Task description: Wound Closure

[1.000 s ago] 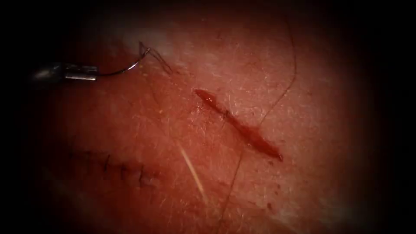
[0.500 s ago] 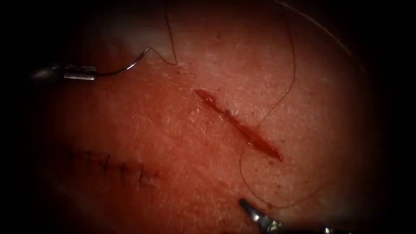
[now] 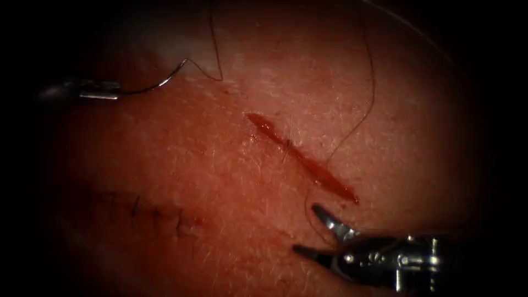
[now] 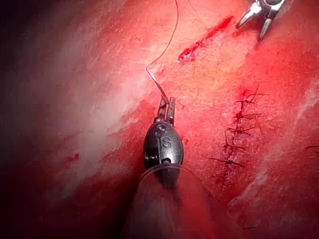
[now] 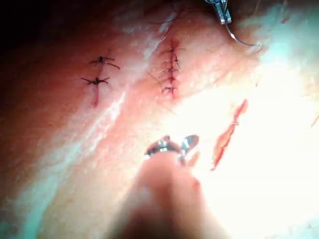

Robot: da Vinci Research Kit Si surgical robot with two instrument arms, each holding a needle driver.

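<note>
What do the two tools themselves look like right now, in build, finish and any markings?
The right arm's gripper has two slim, tapering silver metal jaws on a shiny steel wrist with small round pins and visible hinge parts. The left arm's gripper has short dark jaws on a rounded black wrist housing stamped with the letter S, joined to a smooth pale shaft. In the endoscope view it looks like a narrow grey metal bar.

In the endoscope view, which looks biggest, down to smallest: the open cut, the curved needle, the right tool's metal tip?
1. Right tool, jaws open, holding nothing; nearer the camera, so unsure.
2. Cut, almost as long.
3. Needle, held at one end by the left tool, clear of the tissue.
</note>
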